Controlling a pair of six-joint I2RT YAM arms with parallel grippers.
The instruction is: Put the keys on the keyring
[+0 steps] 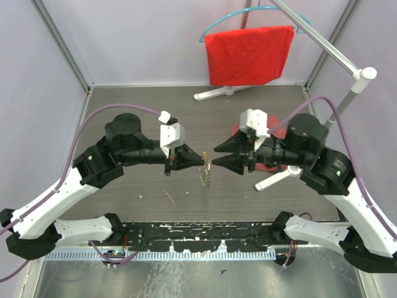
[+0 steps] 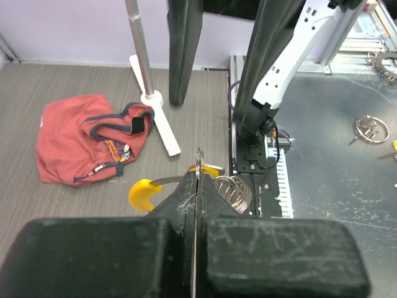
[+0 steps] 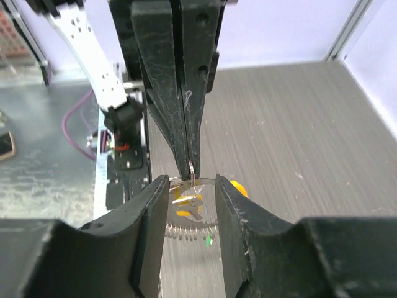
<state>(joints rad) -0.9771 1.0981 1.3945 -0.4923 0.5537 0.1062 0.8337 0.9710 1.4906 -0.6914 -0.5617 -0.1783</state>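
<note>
The keyring [image 1: 206, 177] hangs in the air at the middle of the table, between the two gripper tips. My left gripper [image 2: 198, 177] is shut on its thin metal ring, with the yellow curved piece [image 2: 144, 192] and a wire coil [image 2: 236, 189] dangling just beyond. My right gripper [image 3: 191, 189] faces it with jaws open on either side of the ring, not pinching it. The keys hang under the ring between those jaws: a gold-orange one [image 3: 188, 200] and, lower, a green head [image 3: 209, 239]. In the top view my left gripper [image 1: 201, 160] and right gripper [image 1: 213, 164] nearly touch.
A red cloth [image 1: 248, 54] hangs on a teal hanger at the back from a white stand [image 1: 347, 93]. A red garment [image 2: 87, 146] lies on the table beside the stand's foot [image 2: 162, 127]. Another ring [image 2: 371, 129] lies on the metal plate.
</note>
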